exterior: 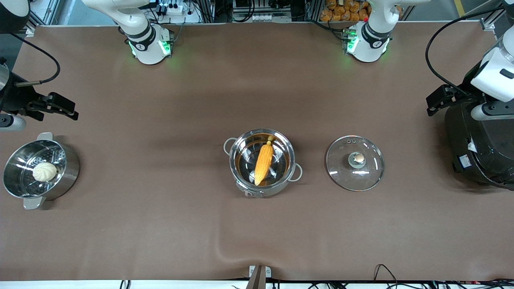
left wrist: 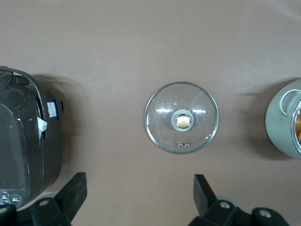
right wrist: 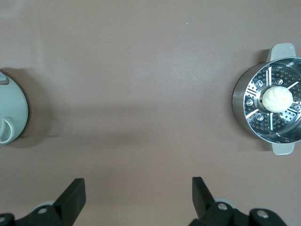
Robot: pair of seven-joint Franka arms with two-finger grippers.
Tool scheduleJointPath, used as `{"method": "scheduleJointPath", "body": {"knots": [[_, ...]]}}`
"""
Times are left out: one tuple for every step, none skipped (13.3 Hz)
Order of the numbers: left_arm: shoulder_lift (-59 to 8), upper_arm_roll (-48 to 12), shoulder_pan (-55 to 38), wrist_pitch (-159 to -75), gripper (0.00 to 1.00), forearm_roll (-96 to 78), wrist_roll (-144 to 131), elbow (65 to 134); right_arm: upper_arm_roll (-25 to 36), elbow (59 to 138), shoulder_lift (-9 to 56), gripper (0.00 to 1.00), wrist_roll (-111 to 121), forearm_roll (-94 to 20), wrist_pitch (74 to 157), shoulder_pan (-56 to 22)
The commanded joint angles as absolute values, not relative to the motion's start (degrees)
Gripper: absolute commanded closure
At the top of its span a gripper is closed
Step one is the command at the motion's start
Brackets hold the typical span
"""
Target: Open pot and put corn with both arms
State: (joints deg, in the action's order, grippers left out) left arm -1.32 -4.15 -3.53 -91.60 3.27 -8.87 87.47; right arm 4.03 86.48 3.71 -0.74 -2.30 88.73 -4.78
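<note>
Brown table [exterior: 160, 224] carries everything. Large black rice cooker [exterior: 478, 148] sits at the left arm's end, at 3 o'clock from the lid. Steel steamer pot with perforated insert [exterior: 66, 176] sits at the right arm's end, at 9 o'clock from the main pot, well apart from it, pale round bun [exterior: 44, 171] resting inside on the insert. Shiny round stainless-steel pot [exterior: 281, 182] stands mid-table, uncovered. Clear glass lid with cream-coloured knob [exterior: 355, 163] lies flat on the table at the pot's 3 o'clock, just beside it, not touching, knob up. Yellow-orange tapered corn cob [exterior: 264, 161] lies in the pot, stalk end at 12 o'clock, tip at 6–7 o'clock. Left gripper [left wrist: 136, 202] hangs over the table next to the rice cooker, fingers spread, holding nothing. Right gripper [right wrist: 136, 201] hangs above the steamer pot's end of the table, fingers spread, holding nothing.
</note>
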Motion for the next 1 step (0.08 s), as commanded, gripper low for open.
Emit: {"method": "scheduleJointPath", "body": {"knots": [[0.09,-4.39,-2.90,-92.02,0.00,3.34,-7.91,88.51,3.08,85.34,4.31,0.00,0.00,-3.17,87.89,-3.52]]}}
